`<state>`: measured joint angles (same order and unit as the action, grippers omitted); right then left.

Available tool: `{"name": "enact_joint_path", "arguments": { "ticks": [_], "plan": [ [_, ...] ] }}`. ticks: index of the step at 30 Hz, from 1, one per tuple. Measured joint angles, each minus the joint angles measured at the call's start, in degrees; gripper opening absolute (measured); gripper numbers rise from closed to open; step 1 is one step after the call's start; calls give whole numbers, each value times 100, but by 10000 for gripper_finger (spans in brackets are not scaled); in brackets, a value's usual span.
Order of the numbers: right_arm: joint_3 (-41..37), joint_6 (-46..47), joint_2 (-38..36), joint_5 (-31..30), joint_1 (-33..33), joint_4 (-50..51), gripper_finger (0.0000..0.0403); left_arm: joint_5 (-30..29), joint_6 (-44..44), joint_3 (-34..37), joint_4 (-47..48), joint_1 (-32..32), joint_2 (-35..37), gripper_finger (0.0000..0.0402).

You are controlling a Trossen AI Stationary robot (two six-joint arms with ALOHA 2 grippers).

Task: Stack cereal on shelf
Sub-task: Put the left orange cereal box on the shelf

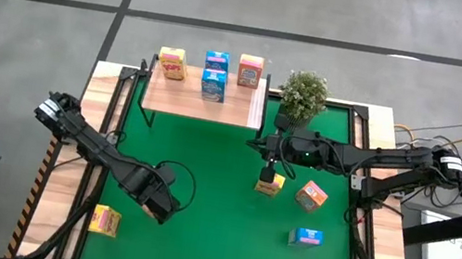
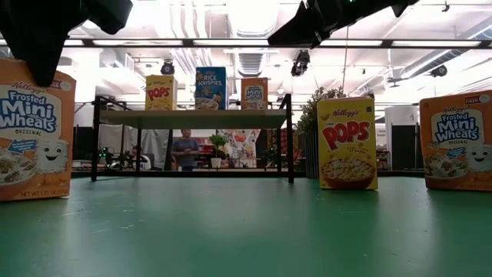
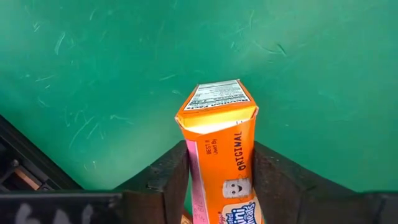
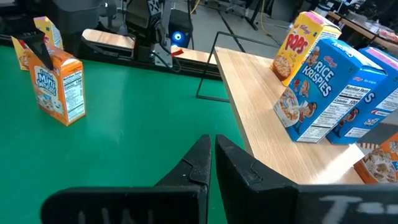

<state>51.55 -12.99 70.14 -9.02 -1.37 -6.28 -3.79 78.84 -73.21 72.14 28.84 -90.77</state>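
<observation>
The shelf at the table's far edge carries Pops, Rice Krispies and Mini-Wheats boxes. On the green mat, the left gripper straddles an orange Frosted Mini-Wheats "Original" box, fingers at both sides. Right gripper pinched together, empty, near the shelf

Orange-red box lower part hidden between left gripper fingers — cut by frame edge. Low view: both side Mini-Wheats boxes cropped — arms overhead mostly out of frame.
</observation>
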Motion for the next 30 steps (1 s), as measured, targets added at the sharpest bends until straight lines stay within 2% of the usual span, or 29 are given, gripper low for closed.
{"name": "enact_joint_path", "arguments": {
  "ticks": [4,10,18,24,30],
  "plan": [
    [0,-2,-3,-2,0,72,12,68,-248,-139,53,0,6,141],
    [-4,46,-38,-22,0,373,12,-7,-1367,-904,152,-26,4,141],
    [-57,279,-243,-510,0,732,12,-937,-2995,-2222,274,-415,-10,141],
    [-284,315,-573,-518,0,756,12,-1692,-4684,-3037,277,-860,-10,141],
    [-500,358,-890,-514,0,699,12,-2235,-6030,-3527,241,-1509,-10,141]
  ]
}}
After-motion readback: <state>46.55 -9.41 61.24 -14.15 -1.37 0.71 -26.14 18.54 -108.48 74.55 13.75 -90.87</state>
